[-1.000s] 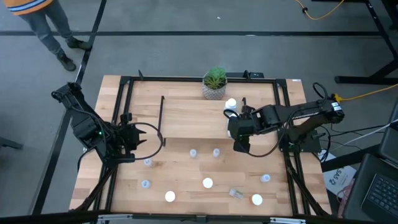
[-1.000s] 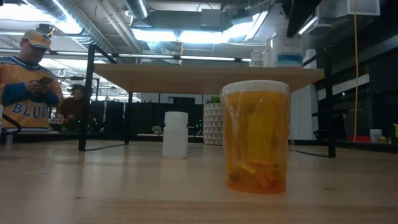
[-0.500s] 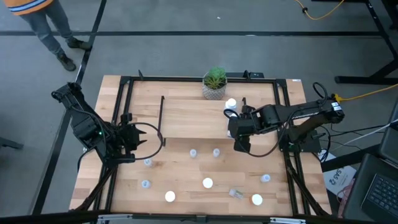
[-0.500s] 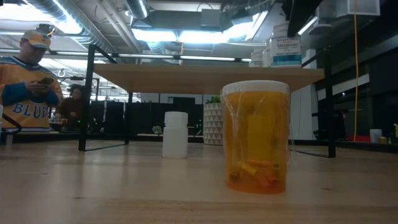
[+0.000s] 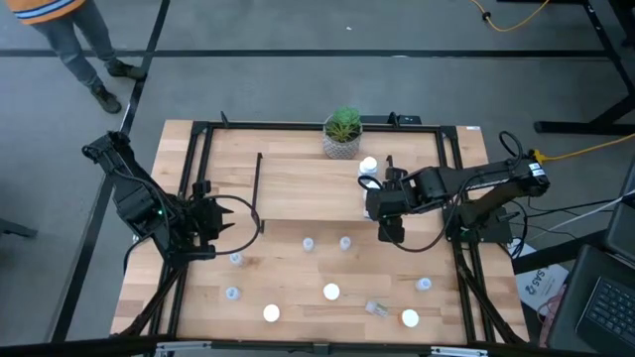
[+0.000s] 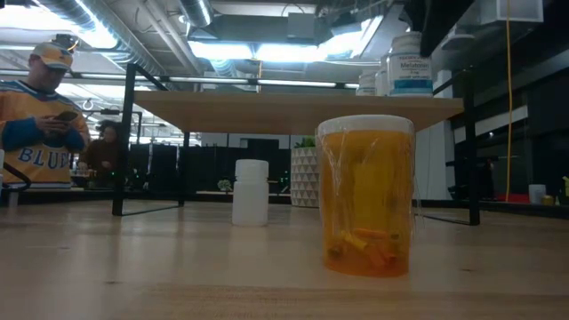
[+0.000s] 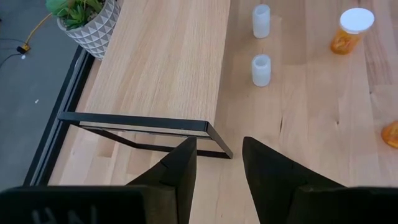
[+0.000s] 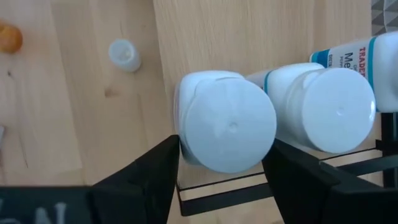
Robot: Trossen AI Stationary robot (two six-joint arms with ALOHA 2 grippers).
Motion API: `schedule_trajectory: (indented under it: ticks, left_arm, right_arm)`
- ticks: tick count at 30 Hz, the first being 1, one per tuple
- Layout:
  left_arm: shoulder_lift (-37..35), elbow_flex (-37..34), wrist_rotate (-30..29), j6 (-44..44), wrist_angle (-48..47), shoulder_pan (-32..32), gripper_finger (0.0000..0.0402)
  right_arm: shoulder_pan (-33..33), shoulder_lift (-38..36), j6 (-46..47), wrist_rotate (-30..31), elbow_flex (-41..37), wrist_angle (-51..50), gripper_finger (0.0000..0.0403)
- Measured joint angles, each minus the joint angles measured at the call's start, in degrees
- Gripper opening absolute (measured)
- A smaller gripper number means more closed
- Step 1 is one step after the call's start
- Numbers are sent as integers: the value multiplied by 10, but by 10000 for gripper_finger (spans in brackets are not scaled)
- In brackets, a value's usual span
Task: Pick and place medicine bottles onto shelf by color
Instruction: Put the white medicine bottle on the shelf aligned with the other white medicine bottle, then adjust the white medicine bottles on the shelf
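The white bottle (image 8: 227, 121) in your right gripper (image 8: 221, 171) sits at the shelf's (image 5: 298, 188) right end, roughly the 3 o'clock edge of the board in the high view, with its lid facing the wrist camera and a second white bottle (image 8: 329, 109) just beside it, so close they may be touching. A third, teal-labelled bottle (image 8: 367, 53) stands just past that one. Your jaws flank the bottle on both sides and are keeping about the same gap, so I see no release under way yet. When you do release, do it well by opening straight and evenly, so neither finger drags the bottle sideways into its neighbour. Check that its base rests flat on the board and not over the black end frame (image 8: 273, 186) before you let go fully. Then back the arm away along the line it came in on, without sweeping across the row. The left gripper (image 5: 211, 233) waits near the shelf's left end, toward 9 o'clock, its jaws (image 7: 217, 180) partly apart and holding nothing. Loose bottles lie on the desk (image 5: 288, 268) toward 6 o'clock of the shelf: small pale ones (image 5: 309, 243) and an orange bottle (image 6: 366, 196). The potted plant (image 5: 342, 132) stands at 12 o'clock; keep clear of it.
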Motion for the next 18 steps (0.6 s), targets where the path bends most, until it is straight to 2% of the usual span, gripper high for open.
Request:
schedule_trajectory:
  ticks: [6,12,18]
  left_arm:
    - [0,0,0,-1,0,0,124]
    - [0,0,0,-1,0,0,124]
    - [0,0,-1,0,0,0,124]
  right_arm:
    - [0,0,6,0,24,-4,224]
    - [0,0,31,6,101,-60,224]
    - [-9,0,-17,85,152,-7,224]
